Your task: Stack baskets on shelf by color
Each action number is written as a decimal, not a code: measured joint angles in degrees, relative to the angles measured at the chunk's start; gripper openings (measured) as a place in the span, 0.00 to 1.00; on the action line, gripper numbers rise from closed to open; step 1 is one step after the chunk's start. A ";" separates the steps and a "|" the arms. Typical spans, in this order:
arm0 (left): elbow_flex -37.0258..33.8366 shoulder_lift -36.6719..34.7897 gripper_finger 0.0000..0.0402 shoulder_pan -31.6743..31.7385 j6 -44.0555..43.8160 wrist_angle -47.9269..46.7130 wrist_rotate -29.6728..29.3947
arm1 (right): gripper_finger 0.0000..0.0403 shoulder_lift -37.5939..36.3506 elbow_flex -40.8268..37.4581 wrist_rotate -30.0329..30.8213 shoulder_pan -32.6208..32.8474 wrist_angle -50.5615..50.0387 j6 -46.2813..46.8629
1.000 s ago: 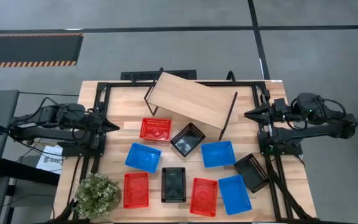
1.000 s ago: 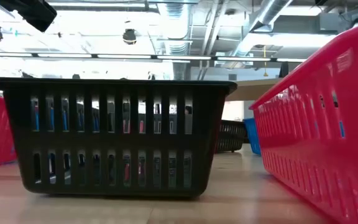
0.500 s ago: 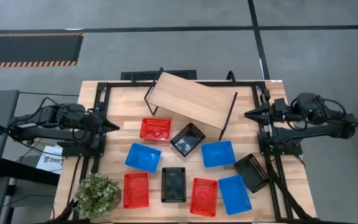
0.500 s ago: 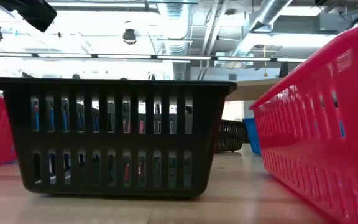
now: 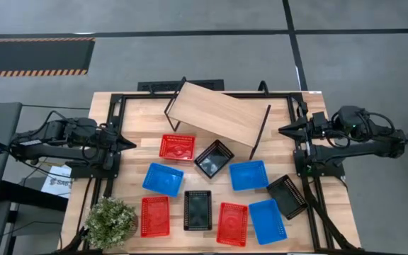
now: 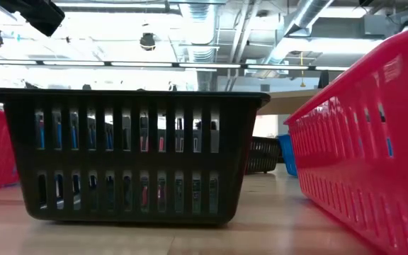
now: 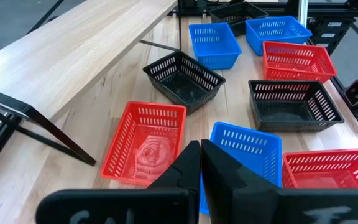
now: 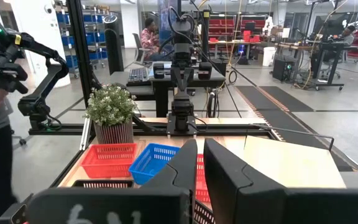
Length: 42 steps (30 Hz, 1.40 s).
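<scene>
Dark jointed arms point(image 5: 55, 142), black cables, pointed end effectors point(image 5: 127, 143)

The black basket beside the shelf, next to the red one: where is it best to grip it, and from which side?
Grip the black basket by one rim wall, coming from above. It sits upright and open-topped, turned diagonally, so a claw finger can probably slip inside. Its corner toward the shelf lies near a rod leg; the wall facing away looks freer.

A small green potted plant point(image 5: 110, 221) with bushy leaves stands at the near left corner of the slatted wooden tabletop point(image 5: 133, 159); the right wrist view shows its ribbed pot point(image 8: 111, 132). A grey floor point(image 5: 190, 53) surrounds the table, with a black-and-orange hazard stripe point(image 5: 34, 71). A seated person point(image 8: 149, 38) shows far off in the workshop.
</scene>
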 joint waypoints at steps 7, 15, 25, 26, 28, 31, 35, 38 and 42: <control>0.00 0.00 0.00 0.02 -0.44 -0.26 0.00 | 0.14 0.00 0.00 0.00 0.02 0.00 0.00; 0.01 0.00 0.00 0.00 3.06 0.36 -5.60 | 0.14 0.00 0.00 0.01 0.00 -0.02 0.00; 0.02 0.17 0.00 0.00 3.24 12.13 -8.93 | 0.14 0.00 0.00 0.00 0.00 0.00 0.00; 0.01 0.17 0.00 0.00 2.95 13.93 -6.80 | 0.14 0.00 0.00 0.02 0.02 0.00 0.00; 0.02 0.17 0.00 -0.01 1.73 16.81 -3.98 | 0.14 0.00 0.00 0.02 0.00 -0.02 0.00; 0.02 0.17 0.00 0.00 -3.11 19.38 -1.53 | 0.14 0.00 0.01 0.01 0.01 -0.01 0.00; 0.02 0.09 0.00 0.01 -10.82 19.67 0.95 | 0.14 0.00 0.00 0.00 0.02 -0.02 0.00; 0.00 0.13 0.00 0.81 -12.11 18.85 7.83 | 0.14 0.00 0.00 0.00 0.02 -0.01 0.00; -0.09 0.11 0.00 0.87 -12.33 16.28 15.32 | 0.14 -0.02 0.00 0.01 -0.04 -0.42 -0.04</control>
